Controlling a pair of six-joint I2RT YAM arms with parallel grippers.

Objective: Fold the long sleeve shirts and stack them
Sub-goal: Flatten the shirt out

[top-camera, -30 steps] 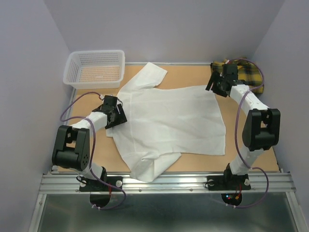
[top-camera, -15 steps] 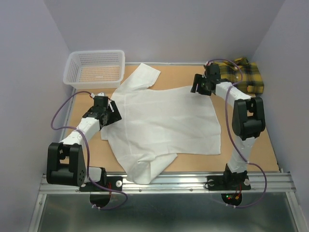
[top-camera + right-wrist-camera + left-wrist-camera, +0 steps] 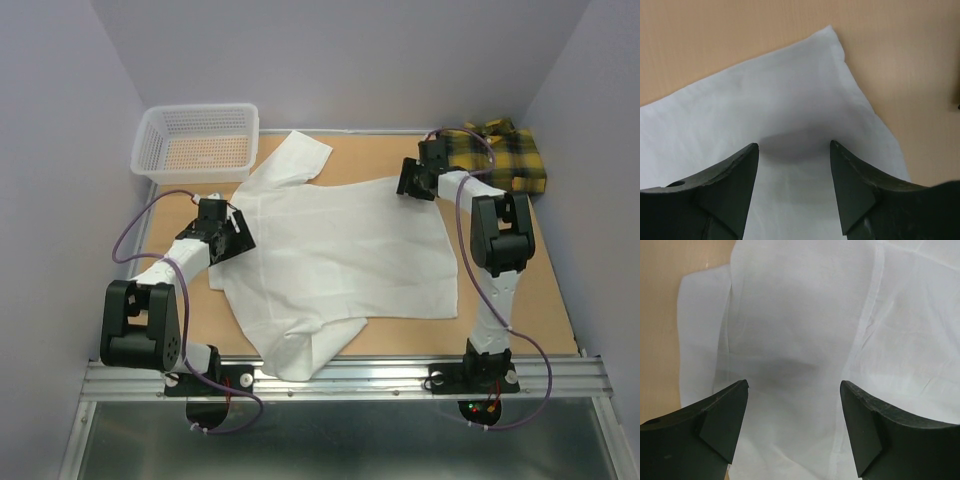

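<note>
Top external: two shirts (image 3: pixel 340 250) (image 3: pixel 505 160) (one basket (image 3: pixel 148 148))

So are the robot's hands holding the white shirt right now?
No, nothing is held. The left gripper and right gripper both hang open over the white shirt, with no cloth pinched in either.

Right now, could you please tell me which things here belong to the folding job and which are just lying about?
Part of the job:
white shirt, spread out in the middle
plaid shirt, far right corner

Just lying about:
white mesh basket, far left corner
</note>
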